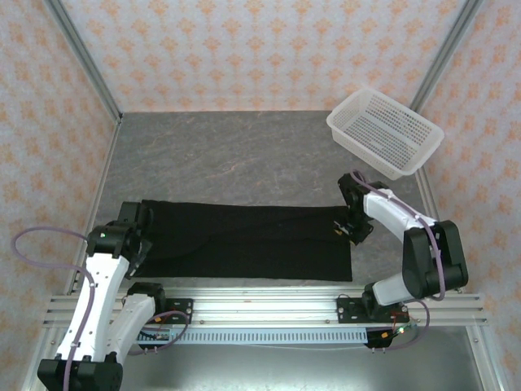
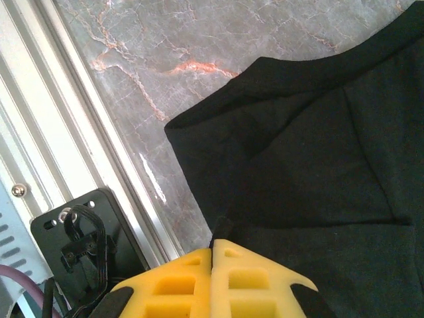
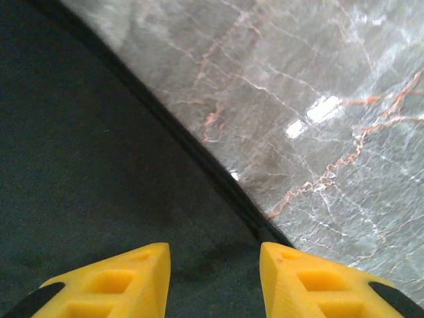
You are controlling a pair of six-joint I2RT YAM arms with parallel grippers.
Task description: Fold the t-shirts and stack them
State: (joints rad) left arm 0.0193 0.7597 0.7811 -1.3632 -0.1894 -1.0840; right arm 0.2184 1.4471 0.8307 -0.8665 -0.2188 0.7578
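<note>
We are mid-fold, judging by the long strip: left gripper (image 2: 213,248) pinched shut on the shirt (image 1: 244,240), right gripper (image 3: 215,252) part open over the far edge, needing to close.

T-shirts: one, a black t-shirt (image 1: 244,240) spread as a long band on the table.
Baskets: one, a white perforated basket (image 1: 384,132) at the far right corner.
Tables: one, a grey marbled table (image 1: 244,155).
Arms: two, the left arm (image 1: 94,301) and the right arm (image 1: 407,232).
Grippers: two, the left gripper (image 2: 212,246) and the right gripper (image 3: 214,250), one per arm.
Fingers: four yellow fingers (image 2: 175,288), two pressed together on the left gripper and two with a gap between them on the right gripper.
Cables: two purple cables (image 1: 37,240), one looping beside the left arm and one running along the right arm.
Walls: three patterned walls (image 1: 260,49), at the left, the back and the right.
</note>
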